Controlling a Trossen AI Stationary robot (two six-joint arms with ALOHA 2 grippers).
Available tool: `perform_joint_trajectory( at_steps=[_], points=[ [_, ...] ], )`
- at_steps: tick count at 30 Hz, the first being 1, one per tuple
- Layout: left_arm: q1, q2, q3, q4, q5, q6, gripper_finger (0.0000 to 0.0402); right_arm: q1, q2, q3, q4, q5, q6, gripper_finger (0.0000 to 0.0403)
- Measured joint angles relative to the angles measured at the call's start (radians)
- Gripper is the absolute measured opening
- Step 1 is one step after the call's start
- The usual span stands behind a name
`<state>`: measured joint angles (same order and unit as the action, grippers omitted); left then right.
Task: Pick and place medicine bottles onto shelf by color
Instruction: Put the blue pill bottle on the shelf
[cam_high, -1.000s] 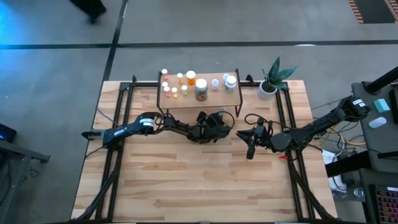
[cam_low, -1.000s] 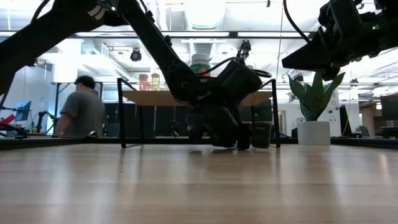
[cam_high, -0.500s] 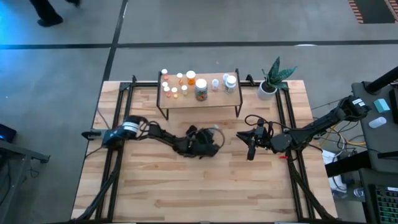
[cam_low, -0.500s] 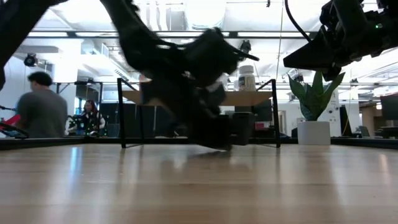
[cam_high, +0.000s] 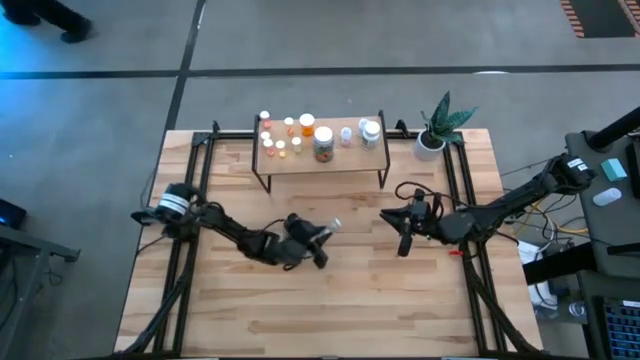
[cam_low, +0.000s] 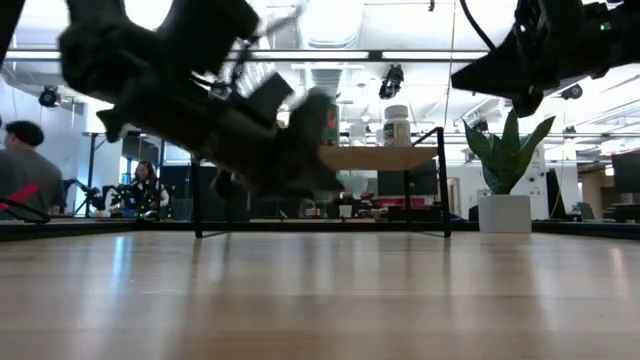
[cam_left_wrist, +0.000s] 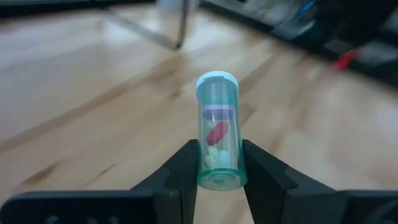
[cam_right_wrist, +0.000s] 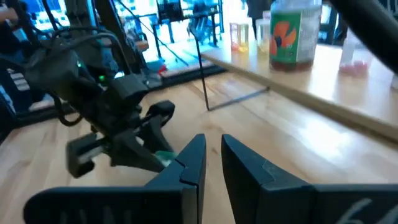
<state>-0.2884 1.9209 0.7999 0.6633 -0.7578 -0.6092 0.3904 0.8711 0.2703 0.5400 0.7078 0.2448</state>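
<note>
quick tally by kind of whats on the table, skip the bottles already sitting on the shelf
grippers: 2, left gripper and right gripper
shelf: 1
potted plant: 1
green-tinted bottle, clamped in the left gripper: 1
total: 5

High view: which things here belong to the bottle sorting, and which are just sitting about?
Job:
- green vial in left end effector
- bottles on shelf
- shelf
- right end effector, moving

Not the job:
- potted plant
</note>
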Motion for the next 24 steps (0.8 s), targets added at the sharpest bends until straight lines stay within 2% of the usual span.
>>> perform_joint_trajectory(
  at_steps=[5, 10, 14, 21, 24],
  points=[
    [-0.012, -0.024, -0.103, 0.346, 0.096, 0.123, 0.0088, 0.000, 0.000, 0.000, 0.099, -0.002, -0.064, 0.0043],
    [-0.008, -0.024, -0.157, 0.594, 0.205, 0.203, 0.0088, 0.000, 0.004, 0.001, 0.162, -0.060, -0.083, 0.0044],
    [-0.007, -0.025, -0.161, 0.673, 0.230, 0.259, 0.0088, -0.001, 0.008, 0.001, 0.176, -0.074, -0.067, 0.0063],
    [0.001, -0.025, -0.119, 0.707, 0.293, 0.285, 0.0088, 0.000, 0.027, 0.013, 0.208, -0.088, -0.030, 0.0138],
    [0.001, -0.025, -0.110, 0.718, 0.296, 0.303, 0.0088, 0.000, 0.071, 0.039, 0.237, -0.088, -0.055, 0.0155]
  ],
)
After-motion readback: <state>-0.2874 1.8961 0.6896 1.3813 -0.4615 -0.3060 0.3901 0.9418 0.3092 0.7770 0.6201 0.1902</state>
